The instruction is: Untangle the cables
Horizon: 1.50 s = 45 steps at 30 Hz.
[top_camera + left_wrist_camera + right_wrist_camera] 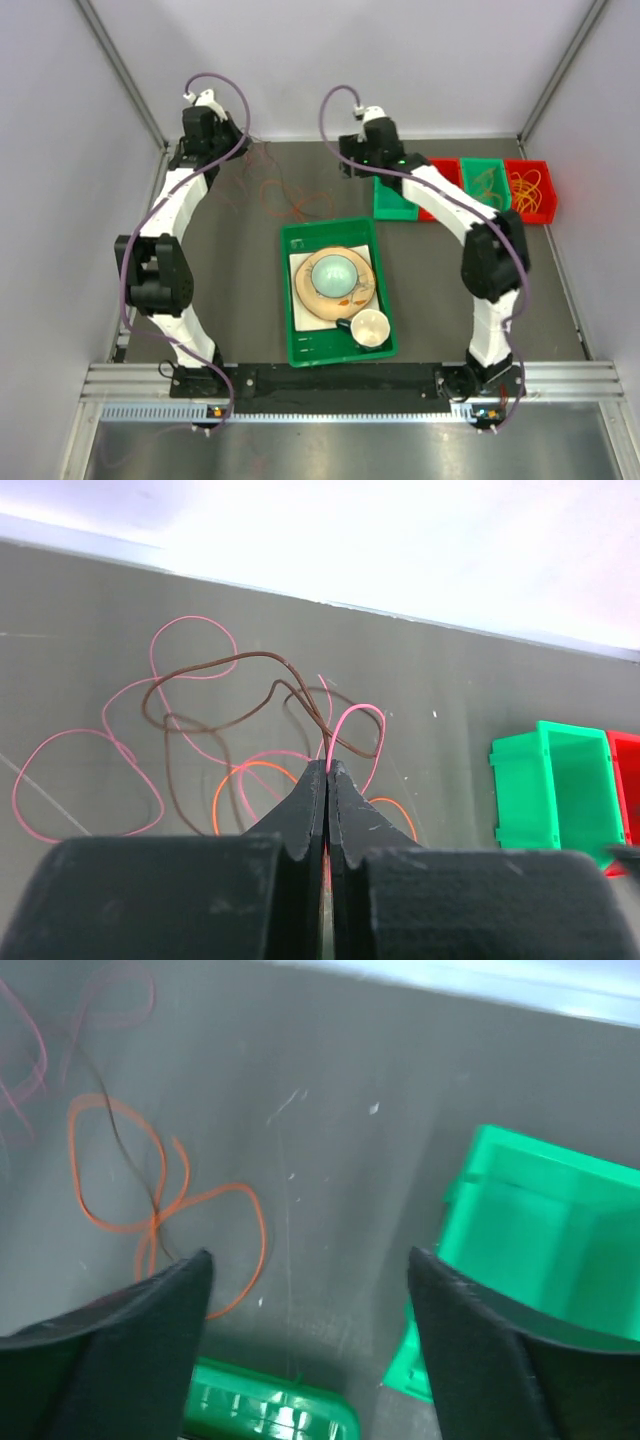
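Observation:
The cables [240,720] lie in a loose tangle of pink, brown and orange loops on the dark table, at the back left in the top view [285,195]. My left gripper [328,766] is shut on a pink cable [352,720], which arches up out of its tips just above the tangle. My right gripper [310,1258] hangs open over bare table with nothing between its fingers. An orange cable [150,1185], crossed by a thin dark one, lies to the left of its left finger [190,1280].
A green tray [292,300] holds a plate, a bowl and a cup at mid-table; its rim [270,1400] lies just below my right gripper. Small green and red bins [480,185] stand at the back right, the nearest green bin [540,1220] beside my right finger.

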Each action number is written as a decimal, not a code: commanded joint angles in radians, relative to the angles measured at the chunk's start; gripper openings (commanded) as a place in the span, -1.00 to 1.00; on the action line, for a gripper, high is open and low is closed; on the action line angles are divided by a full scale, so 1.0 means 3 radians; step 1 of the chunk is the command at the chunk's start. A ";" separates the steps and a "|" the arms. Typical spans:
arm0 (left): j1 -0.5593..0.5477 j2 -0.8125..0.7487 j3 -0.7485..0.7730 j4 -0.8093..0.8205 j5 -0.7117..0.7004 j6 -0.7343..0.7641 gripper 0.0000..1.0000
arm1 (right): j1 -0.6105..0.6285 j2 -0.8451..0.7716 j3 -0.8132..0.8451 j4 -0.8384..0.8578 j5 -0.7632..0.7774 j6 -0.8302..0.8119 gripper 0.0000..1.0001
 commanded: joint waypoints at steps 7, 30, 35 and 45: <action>0.0055 0.0011 0.0092 0.0045 0.0074 -0.0027 -1.00 | 0.0271 0.1382 0.1505 -0.0817 -0.0218 -0.0474 0.46; 0.0060 0.0037 -0.0036 0.0168 0.0228 -0.0027 -1.00 | 0.0389 0.2108 0.2049 -0.0961 -0.0112 -0.0504 0.22; 0.0060 0.0006 -0.0056 0.0163 0.0223 -0.0002 -1.00 | 0.0394 0.2180 0.2106 -0.0936 -0.0065 -0.0438 -0.06; 0.0085 -0.0024 -0.0077 0.0148 0.0217 0.0019 -1.00 | 0.0394 0.2109 0.2080 -0.0859 -0.0101 -0.0341 -1.00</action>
